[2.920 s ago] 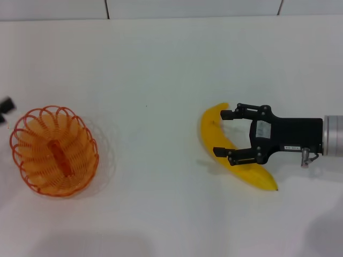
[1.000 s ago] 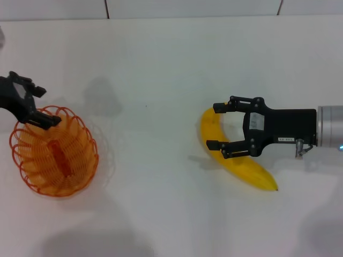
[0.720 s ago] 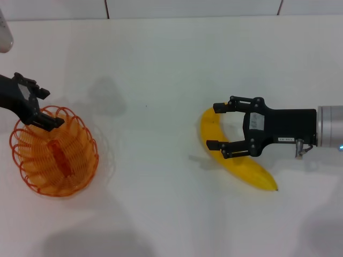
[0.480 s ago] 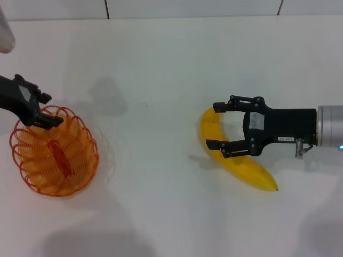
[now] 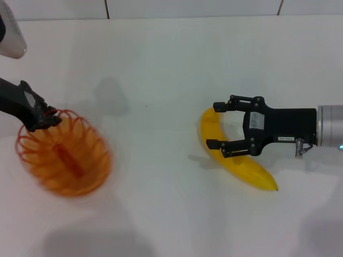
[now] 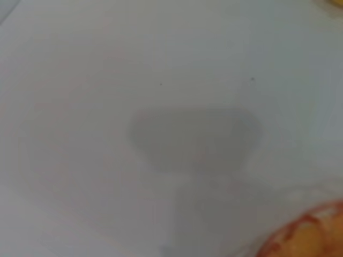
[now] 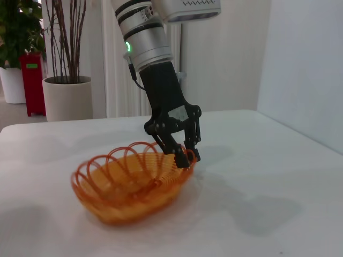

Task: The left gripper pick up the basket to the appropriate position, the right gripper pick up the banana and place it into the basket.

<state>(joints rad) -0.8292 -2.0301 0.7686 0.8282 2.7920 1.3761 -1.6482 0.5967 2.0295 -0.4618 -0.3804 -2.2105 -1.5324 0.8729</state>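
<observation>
A: Orange wire, looped all round the rim: the basket (image 5: 63, 155) shows smeared in the head view, where half a second ago it was crisp. It has shifted toward the banana (image 5: 236, 152) and sits tilted.

B: So the left gripper (image 5: 43, 114) has it?

A: Yes. Its fingers are clenched on the basket's rim on the side away from the banana. The right wrist view shows that clearly: the left gripper (image 7: 185, 152) pinches one loop of the rim, and that side of the basket (image 7: 131, 184) rides higher than the rest.

B: Which means the first half of the task is under way.

A: That is the fair reading; the basket is being dragged or lifted, though it is well apart from the banana.

B: And the right gripper (image 5: 220, 125)?

A: It hovers with its jaws spread wide across the banana's thick end, gripping nothing. It has not moved in the last second. The banana lies on the table (image 5: 161, 64), smooth, bright yellow, curved, with a small dark tip at the end farther from the basket.

B: The table itself?

A: Plain white, matte, with soft shadows.
</observation>
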